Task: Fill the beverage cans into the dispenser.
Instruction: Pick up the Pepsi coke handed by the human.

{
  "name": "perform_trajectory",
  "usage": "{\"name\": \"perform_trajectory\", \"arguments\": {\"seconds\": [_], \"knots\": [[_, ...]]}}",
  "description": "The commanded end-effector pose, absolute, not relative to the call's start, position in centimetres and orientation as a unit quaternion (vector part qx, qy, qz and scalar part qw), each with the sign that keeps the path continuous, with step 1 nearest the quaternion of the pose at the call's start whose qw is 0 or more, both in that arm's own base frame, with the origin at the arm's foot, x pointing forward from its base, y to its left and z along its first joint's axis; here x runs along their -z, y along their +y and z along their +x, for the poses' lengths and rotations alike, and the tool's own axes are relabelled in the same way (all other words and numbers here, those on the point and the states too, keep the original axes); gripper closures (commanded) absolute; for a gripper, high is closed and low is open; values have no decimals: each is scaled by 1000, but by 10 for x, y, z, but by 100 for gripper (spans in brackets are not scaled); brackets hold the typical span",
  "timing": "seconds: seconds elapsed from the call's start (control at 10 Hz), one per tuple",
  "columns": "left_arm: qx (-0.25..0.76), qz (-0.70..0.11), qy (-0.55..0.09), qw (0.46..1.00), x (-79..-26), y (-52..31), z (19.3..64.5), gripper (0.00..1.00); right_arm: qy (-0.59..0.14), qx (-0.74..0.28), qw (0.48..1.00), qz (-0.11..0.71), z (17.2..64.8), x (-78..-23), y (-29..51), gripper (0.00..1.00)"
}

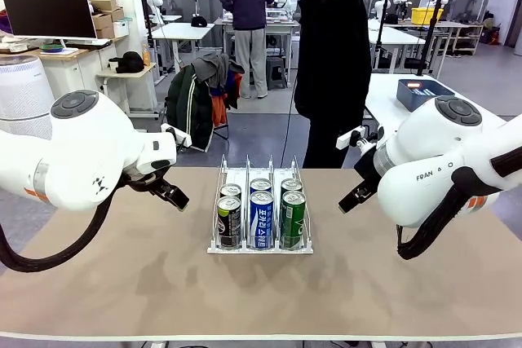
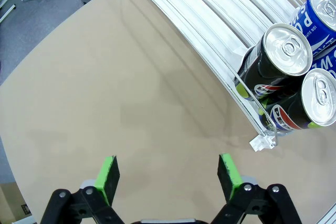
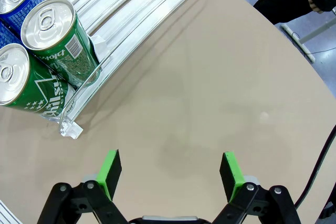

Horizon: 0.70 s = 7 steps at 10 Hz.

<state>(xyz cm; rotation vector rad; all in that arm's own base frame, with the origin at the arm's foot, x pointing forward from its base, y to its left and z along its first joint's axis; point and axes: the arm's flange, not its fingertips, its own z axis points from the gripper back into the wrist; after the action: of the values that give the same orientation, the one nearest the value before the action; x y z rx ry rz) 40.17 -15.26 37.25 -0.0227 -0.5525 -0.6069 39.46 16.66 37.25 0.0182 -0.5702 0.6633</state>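
I see the dispenser (image 1: 245, 175) sitting mid-table (image 1: 122, 283), its three lanes running lengthwise from the person (image 1: 333, 63) toward me. Six cans stand in it, two per lane, crowded at the near end: black cans (image 1: 229, 222) left, blue cans (image 1: 262, 219) middle, green cans (image 1: 292, 218) right. I judge they sit forward because the lanes feed to the front stop, leaving the far ends free for loading. Each can is upright, long axis vertical, silver top up. My left gripper (image 2: 170, 174) hovers over bare table just beside the black lane, fingers spread wide and empty. My right gripper (image 3: 171, 171) mirrors it beside the green lane, equally apart, holding nothing.
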Motion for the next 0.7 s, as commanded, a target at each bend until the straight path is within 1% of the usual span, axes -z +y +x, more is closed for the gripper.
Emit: {"name": "perform_trajectory", "arguments": {"seconds": [0.0, 0.6], "knots": [[294, -11, -269, 917, -372, -152, 402, 0, -276, -321, 906, 9, 395, -372, 166, 0], [294, -11, -269, 917, -372, -152, 402, 0, -276, -321, 906, 9, 395, -372, 166, 0]]}}
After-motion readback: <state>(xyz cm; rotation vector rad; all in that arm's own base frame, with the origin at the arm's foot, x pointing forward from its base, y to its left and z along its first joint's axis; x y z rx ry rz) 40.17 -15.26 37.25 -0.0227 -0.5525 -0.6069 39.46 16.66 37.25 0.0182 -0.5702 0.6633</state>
